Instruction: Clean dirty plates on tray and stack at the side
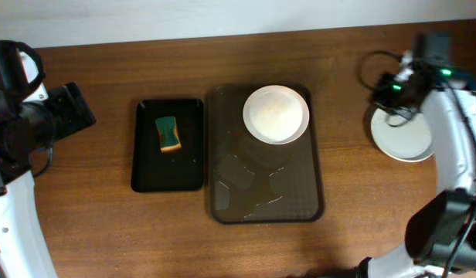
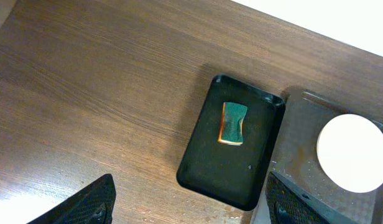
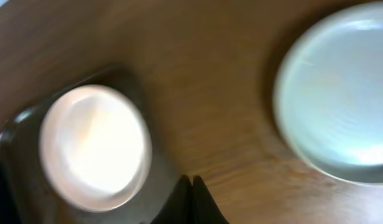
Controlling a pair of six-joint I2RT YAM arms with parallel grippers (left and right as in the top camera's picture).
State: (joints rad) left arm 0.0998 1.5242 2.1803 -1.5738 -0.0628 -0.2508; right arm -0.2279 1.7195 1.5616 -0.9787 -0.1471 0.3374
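Note:
One white plate (image 1: 276, 113) sits at the far right corner of the dark brown tray (image 1: 265, 197); it also shows in the left wrist view (image 2: 354, 152) and the right wrist view (image 3: 94, 147). A stack of pale plates (image 1: 402, 140) lies on the table at the right, partly under my right arm; it shows in the right wrist view (image 3: 341, 93). My right gripper (image 3: 191, 182) is shut and empty, held above the table between tray and stack. My left gripper (image 2: 188, 202) is open and empty, high above the table left of the black tray.
A narrower black tray (image 1: 168, 145) holds a green and yellow sponge (image 1: 169, 133) left of the brown tray; both show in the left wrist view, tray (image 2: 207, 163) and sponge (image 2: 233, 122). Water glistens on the brown tray's near half (image 1: 249, 181).

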